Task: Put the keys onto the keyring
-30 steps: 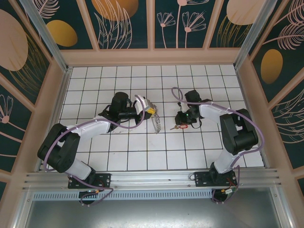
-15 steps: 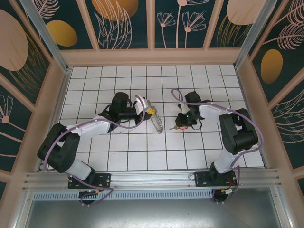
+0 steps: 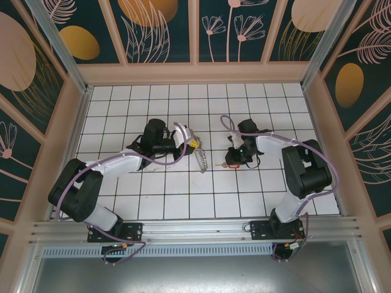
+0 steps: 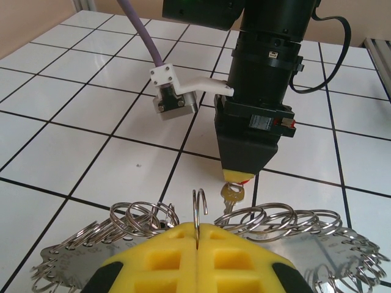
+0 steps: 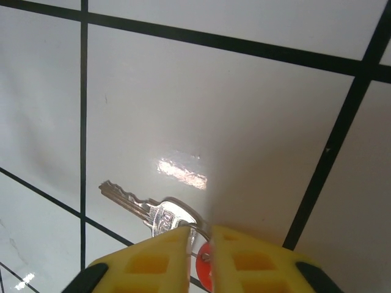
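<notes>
My left gripper (image 4: 198, 227) is shut on the keyring (image 4: 200, 207). One thin wire loop stands up between the yellow pads, with many small rings and flat metal plates (image 4: 317, 247) fanned to both sides. In the top view the keyring (image 3: 203, 160) hangs below the left gripper (image 3: 194, 146) near the middle of the floor. Facing it, my right gripper (image 4: 238, 177) is partly open around a key (image 4: 231, 196) with a red tag. In the right wrist view that key (image 5: 153, 210) sticks out left of the yellow fingertips (image 5: 200, 235), just above the tile, its red tag (image 5: 204, 271) between them.
The white tiled floor (image 3: 183, 189) is boxed in by beige walls (image 3: 195, 73) on three sides. A purple cable (image 4: 143, 30) and the right arm's white camera mount (image 4: 174, 97) hang just behind the key. The two grippers stand about one tile apart.
The right jaws have narrowed a little on the key's ring and tag. The key has shifted slightly, and the hanging keyring has swung a little to the right.
</notes>
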Available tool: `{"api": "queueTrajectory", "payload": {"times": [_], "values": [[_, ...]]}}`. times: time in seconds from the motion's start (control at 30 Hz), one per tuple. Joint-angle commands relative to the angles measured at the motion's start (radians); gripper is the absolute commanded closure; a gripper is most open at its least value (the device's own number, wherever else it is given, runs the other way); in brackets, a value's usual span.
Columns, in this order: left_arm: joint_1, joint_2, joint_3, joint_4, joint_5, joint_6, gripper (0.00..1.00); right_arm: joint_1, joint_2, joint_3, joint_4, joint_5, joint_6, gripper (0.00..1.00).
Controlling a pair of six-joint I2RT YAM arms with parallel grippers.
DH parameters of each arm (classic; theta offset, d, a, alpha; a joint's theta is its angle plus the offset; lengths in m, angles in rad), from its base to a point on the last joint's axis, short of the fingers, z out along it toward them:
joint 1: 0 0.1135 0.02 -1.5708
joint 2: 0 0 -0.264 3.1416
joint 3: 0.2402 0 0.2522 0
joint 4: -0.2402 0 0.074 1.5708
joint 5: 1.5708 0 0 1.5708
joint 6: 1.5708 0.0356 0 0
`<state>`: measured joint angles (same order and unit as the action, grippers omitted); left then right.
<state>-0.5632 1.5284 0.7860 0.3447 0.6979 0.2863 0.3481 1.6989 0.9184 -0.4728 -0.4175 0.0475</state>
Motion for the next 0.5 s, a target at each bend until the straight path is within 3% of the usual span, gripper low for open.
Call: {"api": "queueTrajectory", "payload": {"times": [0.0, 0.47], "values": [[-0.004, -0.023, 0.028, 0.013, 0.021, 0.016, 1.0, 0.015, -0.02, -0.005, -0.035, -0.006, -0.02, 0.78], [-0.004, -0.023, 0.025, 0.006, 0.02, 0.017, 1.0, 0.081, 0.024, 0.033, -0.077, 0.139, -0.035, 0.72]]}}
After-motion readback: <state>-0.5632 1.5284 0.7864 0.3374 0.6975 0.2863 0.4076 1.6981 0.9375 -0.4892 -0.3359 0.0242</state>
